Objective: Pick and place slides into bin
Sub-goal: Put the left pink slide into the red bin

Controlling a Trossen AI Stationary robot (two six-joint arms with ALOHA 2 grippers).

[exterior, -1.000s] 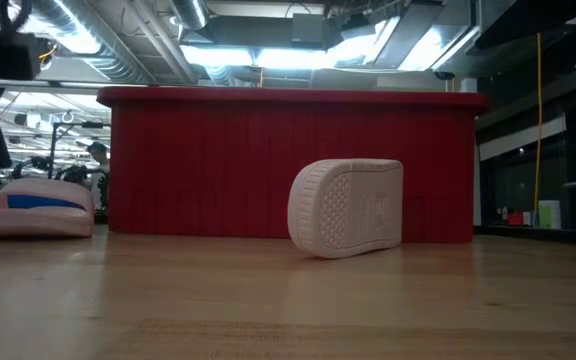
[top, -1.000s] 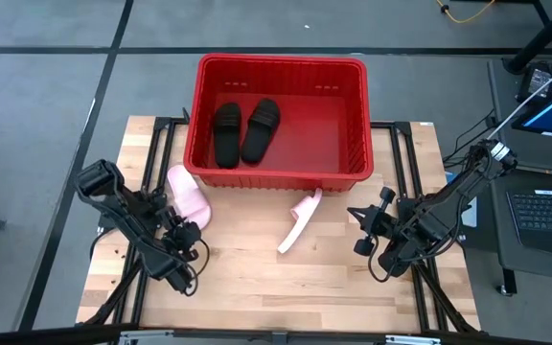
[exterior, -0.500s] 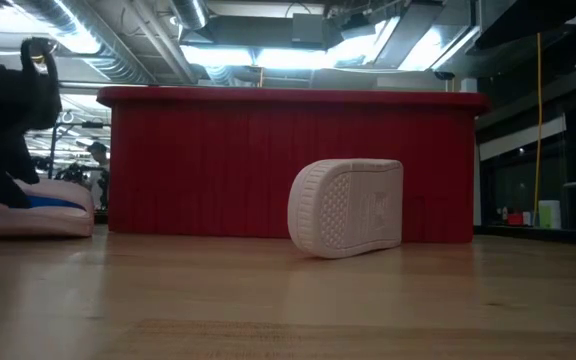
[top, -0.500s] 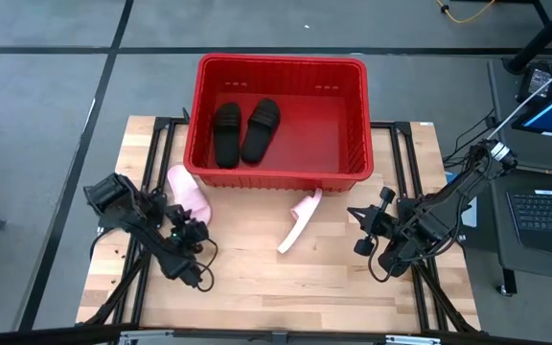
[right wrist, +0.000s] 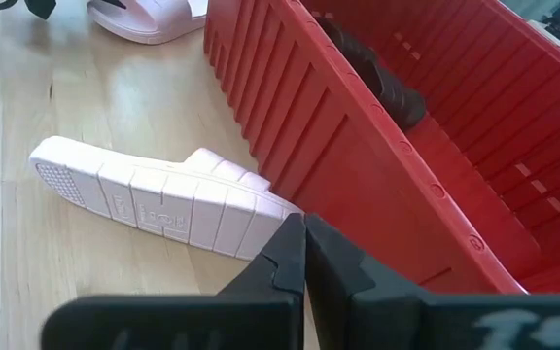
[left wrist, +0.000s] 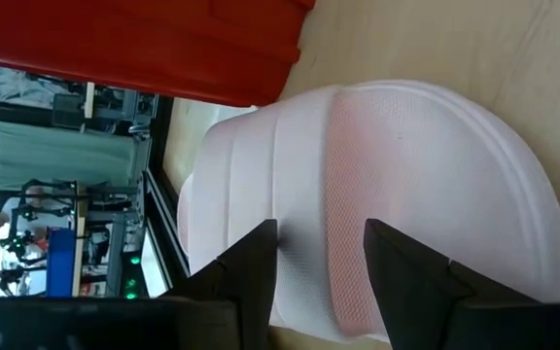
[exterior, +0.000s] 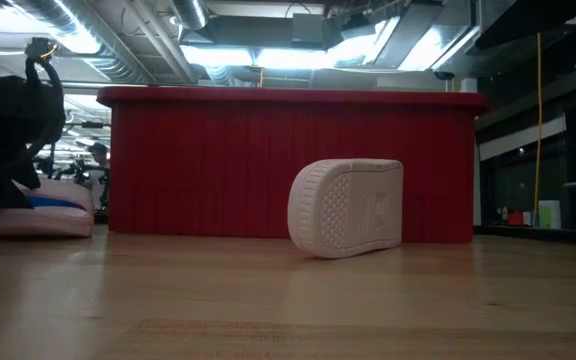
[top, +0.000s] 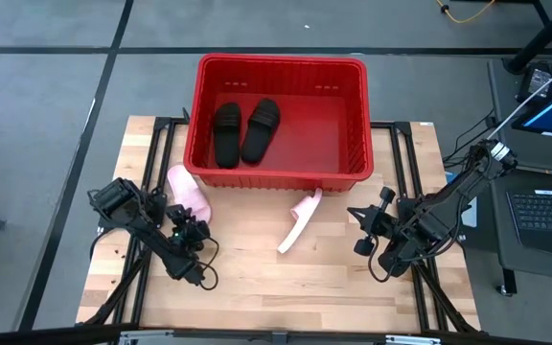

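Two matte black slides (top: 245, 131) are seen in the red bin (top: 356, 144); two pale pink slides (top: 188, 195) outside, lettering unreadable. Left gripper (left wrist: 319, 255) open over pink slide, right gripper (right wrist: 304, 243) closed.

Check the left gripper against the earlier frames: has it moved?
Yes. In the high view the left gripper has swung in toward the pink slide lying by the bin's corner; that slide is unmoved.

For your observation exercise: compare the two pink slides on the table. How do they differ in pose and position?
The left pink slide lies flat, sole down, near the bin's left corner, with the left gripper open at it. The right pink slide stands on its edge, one end against the bin's front wall. Both are pale pink and outside the bin.
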